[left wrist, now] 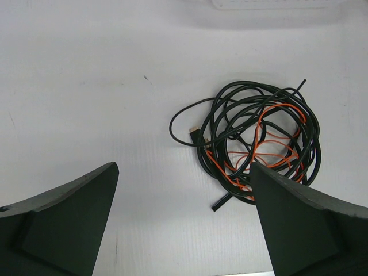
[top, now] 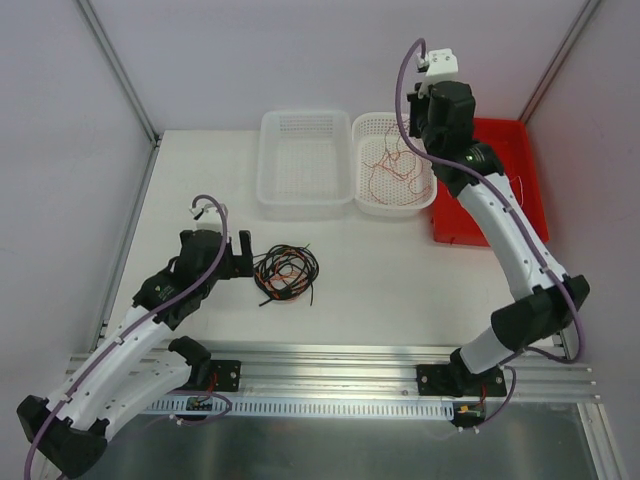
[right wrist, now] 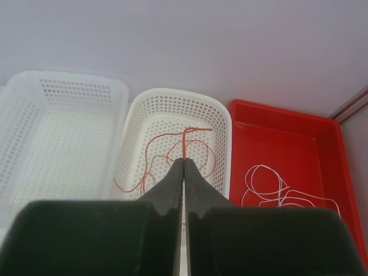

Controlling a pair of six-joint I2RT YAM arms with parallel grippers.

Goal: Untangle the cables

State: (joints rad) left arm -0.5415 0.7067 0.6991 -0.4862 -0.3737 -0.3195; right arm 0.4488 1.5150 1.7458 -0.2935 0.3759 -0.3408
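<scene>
Cable tangle [left wrist: 256, 138] partly behind left jaws, orange cable [right wrist: 184, 141] end hidden between right jaws

A white table [top: 400, 270] stands enclosed by plain pale walls [top: 60, 120] joined with grey metal posts [top: 120, 70].

Table [top: 400, 270]: cable tangle [top: 286, 272] lies on it, left of centre, near side.
Far side: left basket [top: 305, 165], right basket [top: 375, 130], tray [top: 500, 135], side by side.
Right basket: single cable [top: 385, 170] inside.
Tray: looped cable [right wrist: 270, 184] inside.
</scene>
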